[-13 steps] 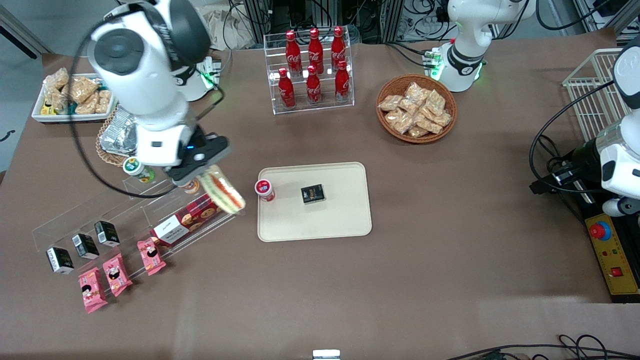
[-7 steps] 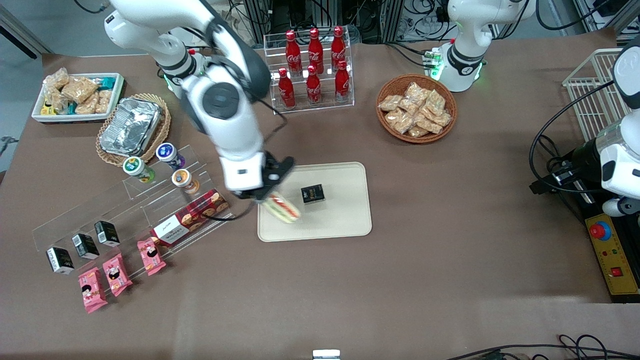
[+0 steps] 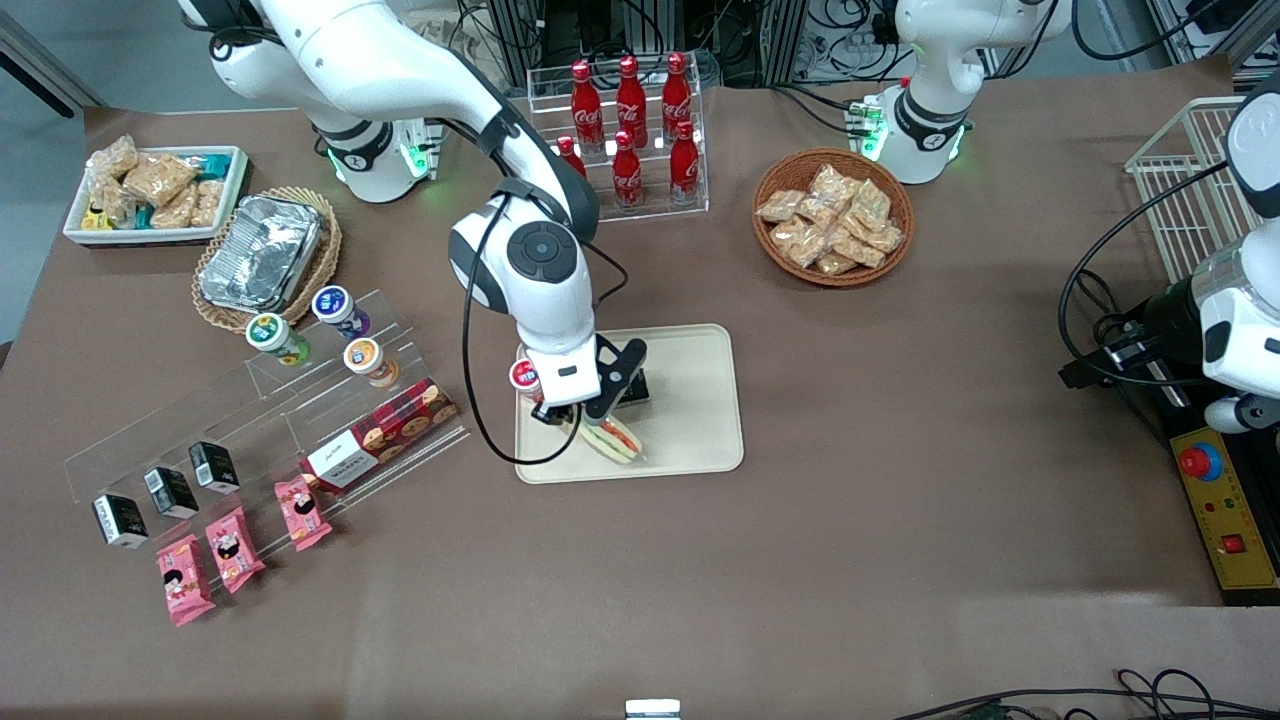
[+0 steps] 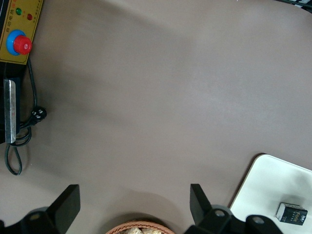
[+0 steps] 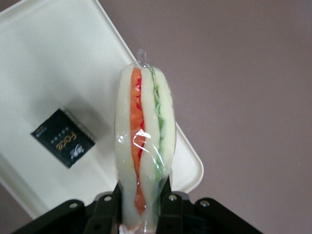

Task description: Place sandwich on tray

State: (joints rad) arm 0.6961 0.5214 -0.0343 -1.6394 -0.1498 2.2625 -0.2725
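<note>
My right gripper (image 3: 585, 418) is shut on the sandwich (image 3: 612, 439), a clear-wrapped wedge with white bread and red-orange and green stripes. It holds the sandwich over the cream-beige tray (image 3: 695, 440), at the part of the tray nearest the front camera. In the right wrist view the sandwich (image 5: 144, 146) stands between the fingers (image 5: 168, 195), above the tray (image 5: 58, 63) near its corner. I cannot tell whether the sandwich touches the tray.
A small black box (image 3: 634, 388) lies on the tray, and also shows in the right wrist view (image 5: 63, 138). A red-capped cup (image 3: 525, 377) stands at the tray's edge. Toward the working arm's end are an acrylic rack of snacks (image 3: 270, 430) and a foil container (image 3: 262, 250). A cola bottle rack (image 3: 625, 140) and a basket of packets (image 3: 832, 215) stand farther back.
The right arm carried the sandwich from above the acrylic snack rack across to the tray and lower, over the part of the tray nearest the camera. The grip stayed shut on it.
</note>
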